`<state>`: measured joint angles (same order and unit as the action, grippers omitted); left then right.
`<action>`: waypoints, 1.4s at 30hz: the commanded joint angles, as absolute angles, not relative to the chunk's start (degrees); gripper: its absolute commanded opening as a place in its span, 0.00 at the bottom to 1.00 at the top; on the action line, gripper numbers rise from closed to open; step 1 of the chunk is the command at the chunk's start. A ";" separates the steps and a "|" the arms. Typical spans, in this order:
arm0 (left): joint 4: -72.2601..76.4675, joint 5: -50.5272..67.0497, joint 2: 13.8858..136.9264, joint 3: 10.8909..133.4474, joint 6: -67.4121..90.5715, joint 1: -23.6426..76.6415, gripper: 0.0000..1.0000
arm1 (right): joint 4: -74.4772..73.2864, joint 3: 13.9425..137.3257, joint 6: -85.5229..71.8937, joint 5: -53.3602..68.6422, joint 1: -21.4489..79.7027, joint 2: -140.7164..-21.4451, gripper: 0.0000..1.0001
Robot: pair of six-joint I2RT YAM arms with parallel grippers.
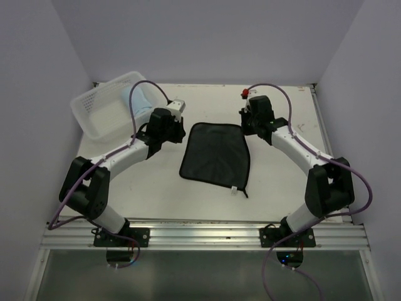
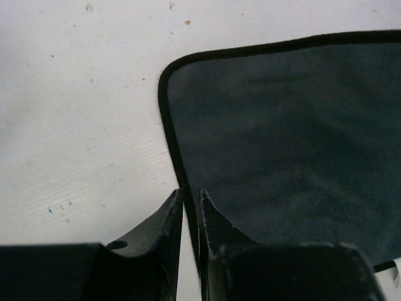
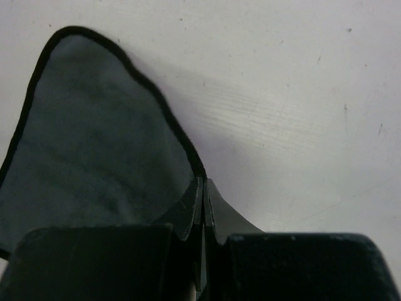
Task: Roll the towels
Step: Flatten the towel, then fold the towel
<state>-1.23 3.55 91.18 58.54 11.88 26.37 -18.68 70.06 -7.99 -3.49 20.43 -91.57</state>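
Observation:
The dark grey-black towel (image 1: 216, 157) lies spread flat on the white table, with a small tag at its near right corner. My left gripper (image 1: 180, 133) sits at the towel's far left edge. In the left wrist view its jaws (image 2: 191, 195) stand a narrow gap apart over the black hem (image 2: 168, 125), and the cloth looks flat. My right gripper (image 1: 245, 128) is at the far right corner. In the right wrist view it (image 3: 203, 183) is shut on the hem, and the towel (image 3: 94, 144) rises to the fingers. The light blue towel (image 1: 134, 97) lies in the basket.
The white lattice basket (image 1: 100, 108) stands at the far left of the table, tilted toward the wall. A small red part (image 1: 243, 94) sits on the right gripper. Walls close in the table on three sides.

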 commanded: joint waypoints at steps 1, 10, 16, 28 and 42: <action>7.55 5.97 86.75 54.06 17.22 26.19 0.18 | -16.44 66.54 -7.56 -2.82 21.09 -86.58 0.00; 10.28 9.14 91.83 55.09 19.34 26.19 0.39 | -15.47 59.33 -9.67 -1.67 21.62 -81.38 0.00; 0.29 7.65 105.36 76.08 17.67 26.10 0.57 | -15.12 57.31 -11.51 -1.84 21.62 -81.39 0.00; -10.63 10.90 116.72 90.18 23.03 25.49 0.63 | -11.42 48.34 -12.92 1.32 22.32 -74.45 0.00; -4.68 10.97 92.75 63.14 29.08 24.17 0.57 | -18.28 44.12 -15.55 0.88 27.77 -63.20 0.00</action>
<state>-9.50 9.72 101.82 70.19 25.28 24.25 -16.27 44.91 -14.46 0.73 27.14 -65.84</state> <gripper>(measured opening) 0.604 0.008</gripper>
